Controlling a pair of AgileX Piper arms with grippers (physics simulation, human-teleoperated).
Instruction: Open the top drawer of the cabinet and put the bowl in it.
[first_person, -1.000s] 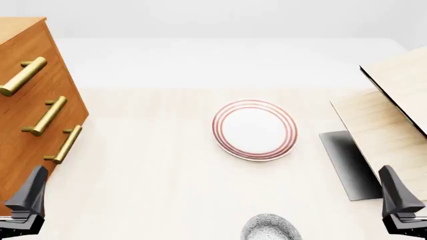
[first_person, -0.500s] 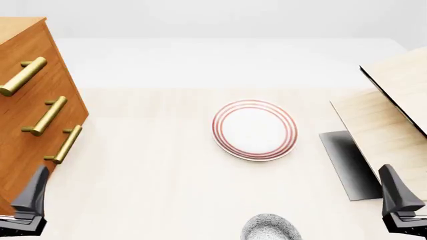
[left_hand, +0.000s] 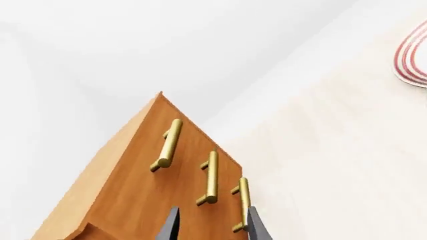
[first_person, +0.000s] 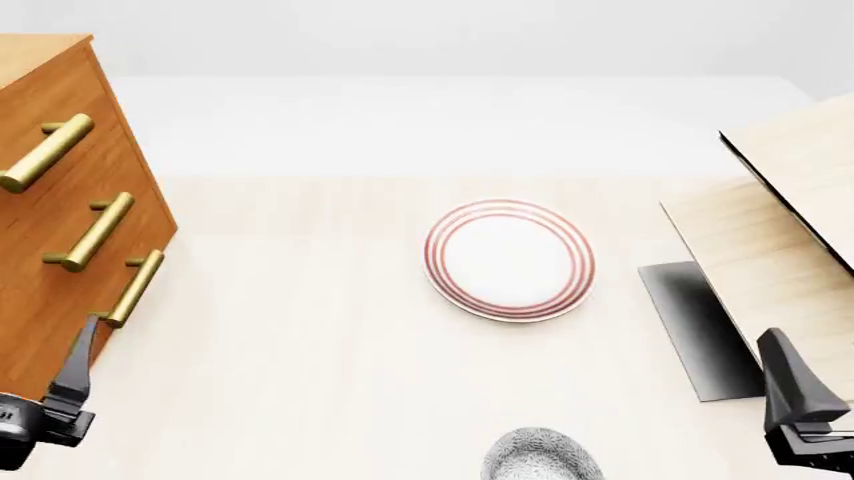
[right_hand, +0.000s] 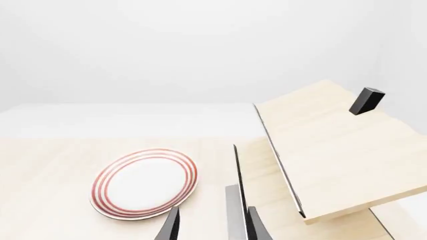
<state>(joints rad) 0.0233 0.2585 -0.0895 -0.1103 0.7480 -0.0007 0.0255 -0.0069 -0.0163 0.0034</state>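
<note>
Speckled in dense blue-grey on white, the small deep round bowl (first_person: 539, 455) is seen at the near edge of the pale wooden table (first_person: 307, 330), between the two arms and untouched. At the table's left stands the orange-brown wooden cabinet (first_person: 54, 240), all three drawers shut; the uppermost drawer (left_hand: 150, 150) is marked by its cylindrical brass bar handle (first_person: 48, 152). The left gripper (first_person: 74, 385) is held low beside the cabinet's front, near the lowest handle (first_person: 134, 288), its jaws narrowly spread with nothing between them. The right gripper (first_person: 798, 395) is parked by the pale light-wood panels (first_person: 774, 250), jaws likewise slightly parted and empty. A flat white plate with red rings (first_person: 510, 259) lies mid-table.

The opening step is judged not yet begun. From so low a start, the wrong handle could be caught. A slip off the round bar is also possible if it is gripped off-centre.
</note>
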